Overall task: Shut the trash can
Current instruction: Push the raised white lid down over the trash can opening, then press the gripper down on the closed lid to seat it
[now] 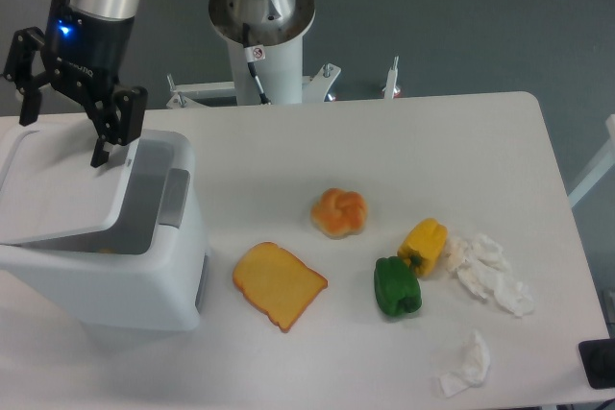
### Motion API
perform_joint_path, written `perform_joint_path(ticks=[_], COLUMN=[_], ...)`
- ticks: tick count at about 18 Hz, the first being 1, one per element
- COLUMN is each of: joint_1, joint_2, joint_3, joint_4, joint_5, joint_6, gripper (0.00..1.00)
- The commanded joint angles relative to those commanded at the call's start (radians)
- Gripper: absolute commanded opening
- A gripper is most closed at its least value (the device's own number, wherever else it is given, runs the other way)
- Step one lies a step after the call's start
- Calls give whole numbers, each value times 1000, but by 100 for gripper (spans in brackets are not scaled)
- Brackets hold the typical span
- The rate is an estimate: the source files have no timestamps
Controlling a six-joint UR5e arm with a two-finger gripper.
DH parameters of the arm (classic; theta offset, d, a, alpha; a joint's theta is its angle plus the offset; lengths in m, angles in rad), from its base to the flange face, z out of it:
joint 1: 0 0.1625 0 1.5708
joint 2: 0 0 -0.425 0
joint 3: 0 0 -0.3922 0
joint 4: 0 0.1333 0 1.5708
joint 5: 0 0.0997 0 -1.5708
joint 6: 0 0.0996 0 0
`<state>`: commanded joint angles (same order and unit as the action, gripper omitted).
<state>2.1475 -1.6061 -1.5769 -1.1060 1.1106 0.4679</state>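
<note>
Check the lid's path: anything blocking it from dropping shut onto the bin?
Nothing visible. The lid is tilted partway down over the trash can, under the open gripper. The gap left along the grey latch tab side looks clear.

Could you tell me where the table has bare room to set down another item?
The table is bare between the trash can and bun, and behind the bun toward the far edge. It is crowded front right, around the peppers and crumpled tissues.

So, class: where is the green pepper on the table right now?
The green pepper lies right of centre on the table, touching the yellow pepper just above it, with the toast to its left.
</note>
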Motion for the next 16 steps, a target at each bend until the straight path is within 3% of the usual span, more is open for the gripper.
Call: perform_joint_path(ticks=[16], joint_1=[18], joint_2=[-15], joint_3=[-9], joint_4=[-3], joint_5=[69], joint_6=[-15], gripper=[100])
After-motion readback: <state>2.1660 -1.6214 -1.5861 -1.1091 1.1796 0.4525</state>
